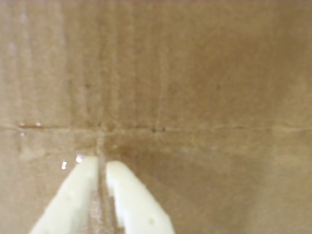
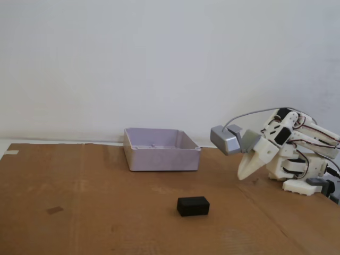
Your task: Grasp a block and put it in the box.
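Note:
In the fixed view, a small matte black block lies on the cardboard in front of the pale lilac-grey box, which stands further back. My white gripper is off to the right of both, tips pointing down close to the cardboard, well apart from the block. In the wrist view the gripper comes in from the bottom edge, its two cream fingers nearly touching at the tips, with nothing between them. Neither block nor box shows in the wrist view.
Brown cardboard covers the table; a crease runs across it in the wrist view. The arm's base sits at the right edge, with a silver-grey camera module above the gripper. A white wall stands behind.

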{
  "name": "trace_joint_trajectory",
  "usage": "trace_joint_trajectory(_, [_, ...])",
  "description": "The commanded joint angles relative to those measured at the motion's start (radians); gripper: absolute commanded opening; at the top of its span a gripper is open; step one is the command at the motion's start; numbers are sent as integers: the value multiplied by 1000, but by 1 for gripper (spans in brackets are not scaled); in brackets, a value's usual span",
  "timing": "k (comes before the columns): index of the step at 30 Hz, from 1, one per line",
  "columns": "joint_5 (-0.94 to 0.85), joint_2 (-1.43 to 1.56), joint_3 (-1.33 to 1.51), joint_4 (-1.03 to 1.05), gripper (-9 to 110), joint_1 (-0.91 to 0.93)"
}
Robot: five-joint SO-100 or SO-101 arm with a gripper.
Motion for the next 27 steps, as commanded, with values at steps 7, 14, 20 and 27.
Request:
trace_joint_trajectory(7, [3, 25, 44, 175, 0, 11])
trace_joint_trajectory(14, [5, 25, 44, 175, 0, 12])
trace_joint_trajectory(20, [11, 25, 44, 175, 0, 12])
trace_joint_trajectory(27, [5, 25, 40, 172, 0, 12])
